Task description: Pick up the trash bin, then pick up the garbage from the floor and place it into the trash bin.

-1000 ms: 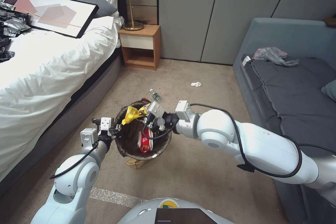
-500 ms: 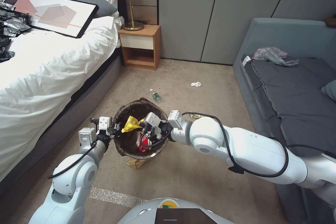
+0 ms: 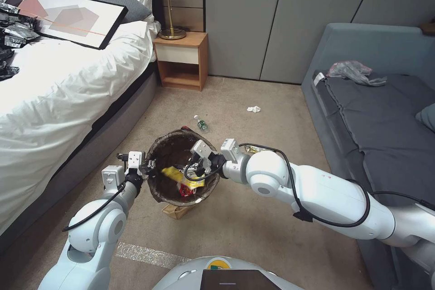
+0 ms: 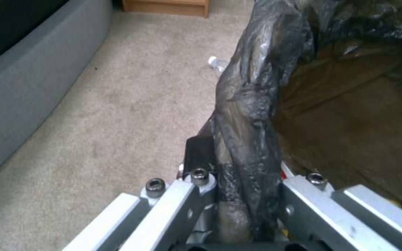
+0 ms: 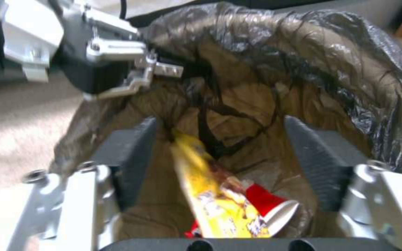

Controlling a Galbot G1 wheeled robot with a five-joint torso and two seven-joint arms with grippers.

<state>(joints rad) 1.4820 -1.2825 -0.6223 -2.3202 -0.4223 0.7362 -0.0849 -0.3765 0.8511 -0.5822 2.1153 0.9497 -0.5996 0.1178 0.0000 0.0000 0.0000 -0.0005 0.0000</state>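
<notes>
The trash bin (image 3: 168, 152), a bucket lined with a dark bag, hangs just above the carpet. My left gripper (image 3: 146, 166) is shut on its bag-covered rim (image 4: 245, 139). Over the bin's mouth, on its right side, my right gripper (image 3: 198, 163) is open; in the right wrist view its fingers (image 5: 133, 160) stand wide apart. A yellow wrapper (image 3: 180, 176) lies loose inside the bin on a red-and-white packet (image 5: 268, 204). On the floor lie a clear bottle (image 3: 200, 123), a white tissue wad (image 3: 253, 108) and a brown paper bag (image 3: 173, 210), partly hidden below the bin.
A bed (image 3: 68, 81) with a framed picture (image 3: 63, 16) and black sacks (image 3: 11, 31) fills the left. A nightstand (image 3: 182, 60) with a lamp stands at the back wall. A grey sofa (image 3: 376, 113) carrying a grey-pink plastic bag (image 3: 353, 71) lines the right.
My right gripper, which held the yellow wrapper above the bin, has moved down towards its mouth and opened. The wrapper now lies inside. The left gripper still holds the rim.
</notes>
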